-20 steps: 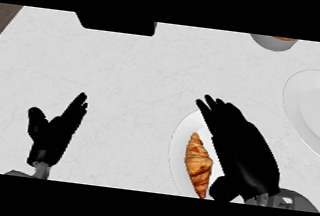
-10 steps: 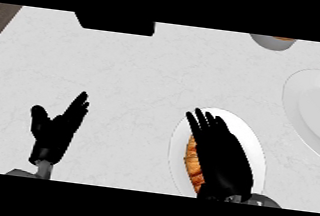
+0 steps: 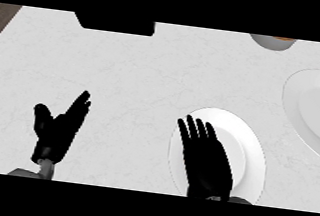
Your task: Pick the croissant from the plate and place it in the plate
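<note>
Where the right hand (image 3: 205, 158) lies over the left part of the near plate (image 3: 254, 141), fingers straight and spread, gripping nothing visible, the croissant is out of sight; the hand covers that area. Second plate (image 3: 318, 112) sits well apart at the right edge of the tabletop (image 3: 153, 69). Left hand (image 3: 57, 130) rests open at lower left, fingers up.
</note>
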Controlling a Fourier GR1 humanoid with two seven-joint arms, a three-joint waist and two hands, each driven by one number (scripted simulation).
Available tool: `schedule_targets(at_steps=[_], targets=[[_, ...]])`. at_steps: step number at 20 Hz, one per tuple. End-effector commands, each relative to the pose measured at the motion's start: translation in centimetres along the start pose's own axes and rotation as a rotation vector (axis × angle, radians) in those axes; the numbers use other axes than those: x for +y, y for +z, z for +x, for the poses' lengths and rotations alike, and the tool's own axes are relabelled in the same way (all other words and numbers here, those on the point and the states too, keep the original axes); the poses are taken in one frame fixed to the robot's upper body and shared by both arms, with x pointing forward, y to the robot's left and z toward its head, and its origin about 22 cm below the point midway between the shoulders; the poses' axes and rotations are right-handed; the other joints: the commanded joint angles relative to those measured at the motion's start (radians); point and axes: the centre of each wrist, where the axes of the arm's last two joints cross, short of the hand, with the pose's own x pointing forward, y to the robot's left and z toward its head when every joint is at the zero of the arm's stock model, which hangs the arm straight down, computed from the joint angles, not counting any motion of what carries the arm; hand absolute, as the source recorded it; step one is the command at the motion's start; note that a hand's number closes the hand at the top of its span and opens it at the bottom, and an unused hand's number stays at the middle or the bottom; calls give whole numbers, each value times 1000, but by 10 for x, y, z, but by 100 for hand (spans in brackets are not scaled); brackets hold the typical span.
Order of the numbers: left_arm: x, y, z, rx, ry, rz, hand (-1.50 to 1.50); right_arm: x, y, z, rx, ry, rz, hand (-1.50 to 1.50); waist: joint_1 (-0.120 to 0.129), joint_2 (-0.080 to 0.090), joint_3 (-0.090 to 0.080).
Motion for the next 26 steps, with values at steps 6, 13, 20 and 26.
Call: schedule_targets(at_steps=[6, 13, 20, 26], targets=[[6, -17, -9, 38, 18, -13, 0, 20, -35, -19, 55, 73, -24, -150, -1, 4, -3], [23, -1, 3, 22, 7, 0, 0, 34, -26, -18, 59, 84, 47, -150, 0, 2, -3], [0, 5, -7, 32, 6, -4, 0, 50, -49, -30, 5, 214, 102, 150, 4, 3, -3], [8, 10, -7, 26, 2, -3, 0, 41, -57, -11, -6, 240, 34, 150, 3, 3, -3]])
